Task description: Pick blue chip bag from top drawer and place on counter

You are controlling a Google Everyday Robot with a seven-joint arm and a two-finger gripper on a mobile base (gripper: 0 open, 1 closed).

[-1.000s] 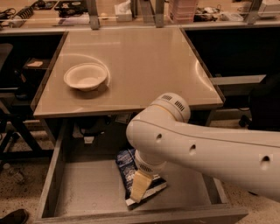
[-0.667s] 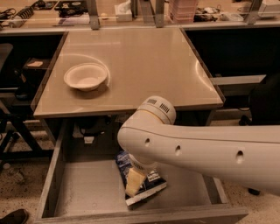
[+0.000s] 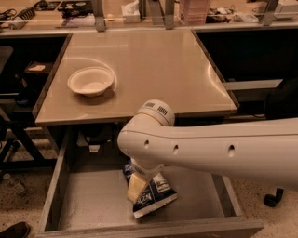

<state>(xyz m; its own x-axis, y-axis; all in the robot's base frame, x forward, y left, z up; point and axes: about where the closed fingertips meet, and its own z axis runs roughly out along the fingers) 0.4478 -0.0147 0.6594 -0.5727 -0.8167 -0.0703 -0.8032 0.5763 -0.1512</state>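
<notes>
The blue chip bag (image 3: 157, 195) lies on the bottom of the open top drawer (image 3: 91, 202), right of its middle, with its white lettering facing up. My gripper (image 3: 136, 188) reaches down from the big white arm (image 3: 209, 148) and sits on the bag's left part, covering its upper end. The beige counter (image 3: 153, 69) is right above and behind the drawer.
A white bowl (image 3: 91, 81) stands on the counter's left part. A cluttered bench with metal posts (image 3: 163, 11) runs along the back. Dark table legs and a shelf are at the left, and a caster wheel (image 3: 271, 199) is on the floor at the right.
My arm has swung left across the drawer and the gripper has shifted a little left over the bag. The bag lies in about the same place.
</notes>
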